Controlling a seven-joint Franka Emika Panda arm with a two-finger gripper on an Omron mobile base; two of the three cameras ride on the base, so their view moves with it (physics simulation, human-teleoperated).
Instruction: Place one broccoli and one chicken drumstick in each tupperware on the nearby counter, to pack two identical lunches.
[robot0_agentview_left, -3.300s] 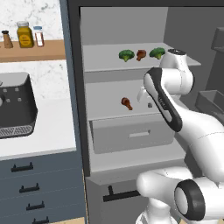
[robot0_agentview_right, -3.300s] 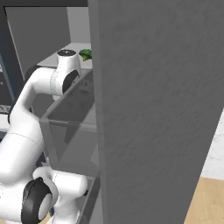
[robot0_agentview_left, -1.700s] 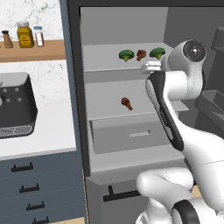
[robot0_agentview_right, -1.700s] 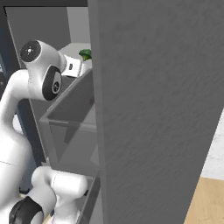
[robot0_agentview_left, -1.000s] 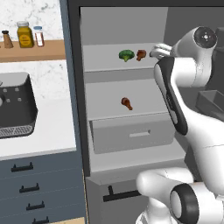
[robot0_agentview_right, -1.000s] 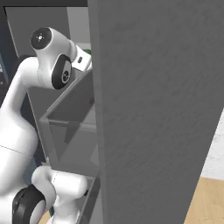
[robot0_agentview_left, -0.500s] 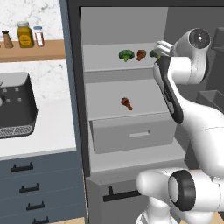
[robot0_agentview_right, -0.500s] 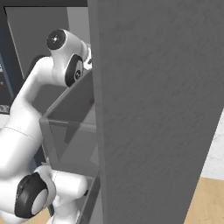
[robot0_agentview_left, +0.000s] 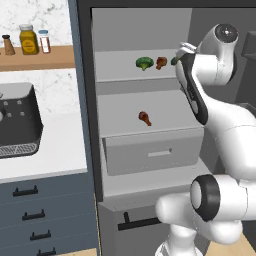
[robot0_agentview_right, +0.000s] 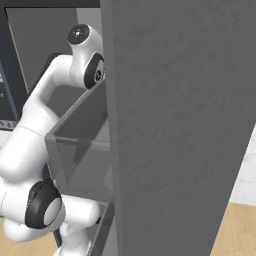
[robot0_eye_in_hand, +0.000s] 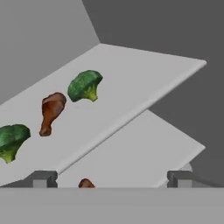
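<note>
— Since a few seconds ago the white arm's wrist has swung up beside the top grey fridge shelf (robot0_agentview_left: 125, 65); the two-finger gripper (robot0_eye_in_hand: 111, 178) is spread wide, empty.

— Nearest bumpy green broccoli floret (robot0_eye_in_hand: 12, 141) lies left of the reddish-brown chicken drumstick (robot0_eye_in_hand: 51, 112). It should centre over one floret and avoid nudging the drumstick.

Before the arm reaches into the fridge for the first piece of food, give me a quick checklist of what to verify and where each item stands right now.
1. Gripper open and empty: ok, fingertips stand wide apart with nothing between them.
2. Food on the upper shelf reachable: ok, far broccoli, upper drumstick and near broccoli lie apart.
3. Second drumstick located: ok, lower drumstick sits on the lower shelf.
4. Gripper lined up on one item: not ok, the food lies off to one side.
5. Tupperware ready on the counter: cannot tell.
</note>
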